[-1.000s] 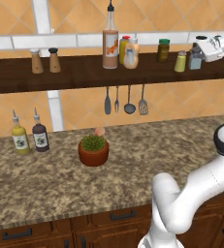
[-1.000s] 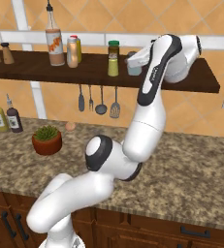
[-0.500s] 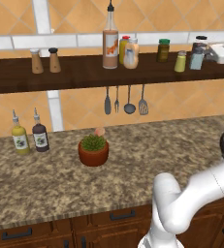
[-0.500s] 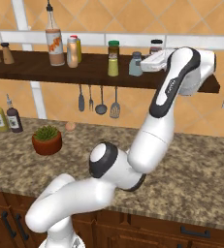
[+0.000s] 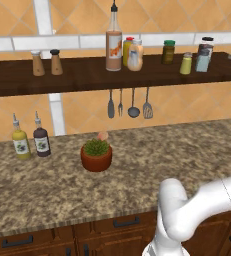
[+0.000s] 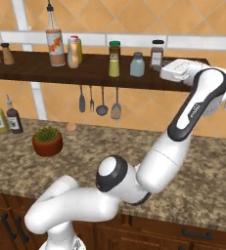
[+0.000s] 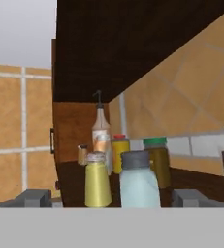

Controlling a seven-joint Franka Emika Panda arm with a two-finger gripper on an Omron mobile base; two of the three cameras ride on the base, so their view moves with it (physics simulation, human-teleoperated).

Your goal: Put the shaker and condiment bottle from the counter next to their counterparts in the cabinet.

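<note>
Gripper [image 7: 111,198] has drawn back along the cabinet [image 5: 87,75], jaws now spread and empty. The shaker [image 6: 137,64] stands released beside the yellow-green shaker [image 6: 114,67]. Condiment bottle [image 5: 135,56] already shelved; both placements appear complete.

Shaker [image 6: 137,64] on cabinet [image 6: 85,73], beside counterparts [image 6: 114,59].

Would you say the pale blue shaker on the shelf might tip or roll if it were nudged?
The shaker stands upright on a flat base, so it probably slides before tipping. Toppled, its round body would likely roll. The yellow-green shaker close beside it could get knocked.
</note>
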